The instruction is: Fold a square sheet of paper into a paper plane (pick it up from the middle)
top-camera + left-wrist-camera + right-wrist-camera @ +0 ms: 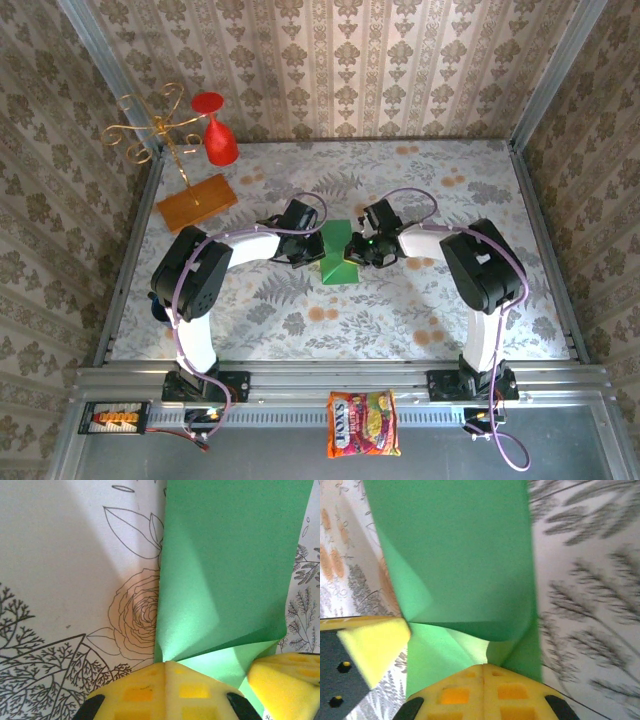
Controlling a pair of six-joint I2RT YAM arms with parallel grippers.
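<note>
The square sheet of paper (338, 262) is bright green and sits mid-table, bent and folded over itself between both grippers. My left gripper (309, 251) pinches its left side; in the left wrist view the yellow jaws (167, 663) are shut, with the paper (225, 570) creasing into their tip. My right gripper (353, 250) pinches the right side; its jaws (484, 666) are shut on a fold of the paper (455, 555). Each wrist view shows the other gripper's yellow pad (287, 680) (372, 645) close by. A paper plane shape is out of view.
An orange-brown board (196, 201) carrying a gold wire stand (150, 125) sits at the back left, beside a red glass (218, 135). A snack packet (362, 423) lies on the front rail. Walls enclose the floral tabletop (450, 320) on three sides.
</note>
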